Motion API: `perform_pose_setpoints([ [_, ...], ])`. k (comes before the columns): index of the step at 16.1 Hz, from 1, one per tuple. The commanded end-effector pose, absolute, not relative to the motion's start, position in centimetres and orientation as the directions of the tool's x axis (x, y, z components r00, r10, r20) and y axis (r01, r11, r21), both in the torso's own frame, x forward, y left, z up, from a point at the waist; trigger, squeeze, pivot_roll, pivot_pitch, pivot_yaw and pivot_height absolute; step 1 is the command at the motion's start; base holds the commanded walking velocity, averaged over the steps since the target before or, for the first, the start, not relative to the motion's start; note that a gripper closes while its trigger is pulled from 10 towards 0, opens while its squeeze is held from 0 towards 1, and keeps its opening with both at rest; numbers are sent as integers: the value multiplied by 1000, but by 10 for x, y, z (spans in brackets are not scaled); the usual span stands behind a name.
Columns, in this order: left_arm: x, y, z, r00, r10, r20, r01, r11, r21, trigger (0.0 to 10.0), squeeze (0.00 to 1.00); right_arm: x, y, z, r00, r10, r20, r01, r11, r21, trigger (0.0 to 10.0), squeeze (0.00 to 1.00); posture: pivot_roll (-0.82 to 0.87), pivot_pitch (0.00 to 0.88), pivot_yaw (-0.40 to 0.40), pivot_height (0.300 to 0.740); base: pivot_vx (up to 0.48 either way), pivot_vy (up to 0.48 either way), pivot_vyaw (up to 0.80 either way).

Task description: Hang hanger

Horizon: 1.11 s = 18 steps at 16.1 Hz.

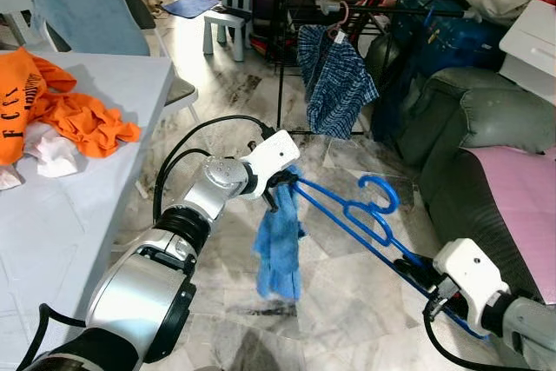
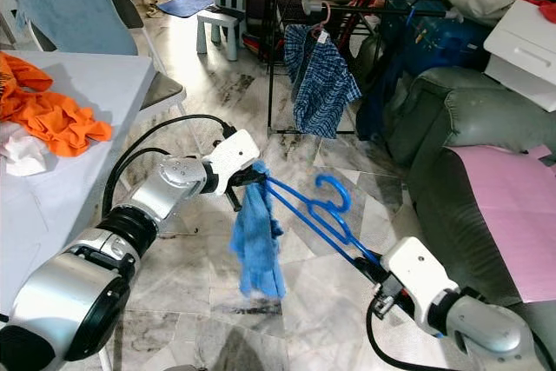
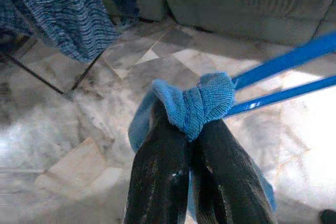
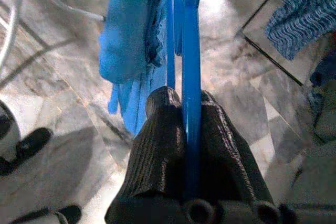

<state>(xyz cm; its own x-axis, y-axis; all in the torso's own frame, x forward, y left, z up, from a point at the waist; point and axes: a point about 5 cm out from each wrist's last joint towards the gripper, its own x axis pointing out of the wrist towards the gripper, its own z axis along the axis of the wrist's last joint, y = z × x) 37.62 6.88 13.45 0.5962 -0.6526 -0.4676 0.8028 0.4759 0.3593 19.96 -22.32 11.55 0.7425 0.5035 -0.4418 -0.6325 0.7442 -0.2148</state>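
Black fingers of the left gripper (image 3: 191,135) are pressed together on a bunched fold of a blue knitted cloth (image 1: 278,249), which hangs down from one end of a blue plastic hanger (image 1: 347,213) above the marbled tile floor (image 1: 347,301). The right gripper (image 4: 184,114) is clamped on the hanger's other end, its two fingers closed on the thin blue bar. One hanger is held this way, slanting between the two grippers over the floor, its hook (image 1: 380,190) pointing up.

Beyond the grippers stands one dark metal drying rack (image 1: 347,6); on it hangs one blue checked garment (image 1: 334,80), on a pale hanger. To the robot's right sits a grey-green sofa (image 1: 469,128) with a pink cover (image 1: 521,206) on its seat. To the left, an orange garment (image 1: 69,110) lies near the far edge of the pale grey table (image 1: 87,215); black letters run along it, of which "F C C" can be read, the rest being folded away. A white cloth (image 1: 52,154) lies beside it. Three chairs stand behind: a whitish one at the far left, a grey-blue one (image 1: 91,10) at the table's far edge and a small pale one (image 1: 230,2) farther off.
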Motion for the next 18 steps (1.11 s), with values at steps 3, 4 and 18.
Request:
perform_pose_setpoints([
  [3, 375, 75, 121, 659, -587, -471, 752, 536, 384, 10000, 0, 189, -206, 136, 654, 638, -407, -732, 670, -126, 10000, 0, 6, 0, -85, 740, 0, 0, 0],
  [4, 377, 77, 120, 702, -555, -446, 710, 597, 373, 10000, 0, 184, -202, 136, 615, 667, -421, -760, 643, -92, 10000, 0, 5, 0, -85, 740, 0, 0, 0],
  [18, 376, 107, 122, 783, -541, -308, 603, 781, 163, 10000, 0, 159, -214, 72, 492, 513, -703, -789, 605, -111, 10000, 0, 49, 0, -84, 740, 0, 0, 0],
])
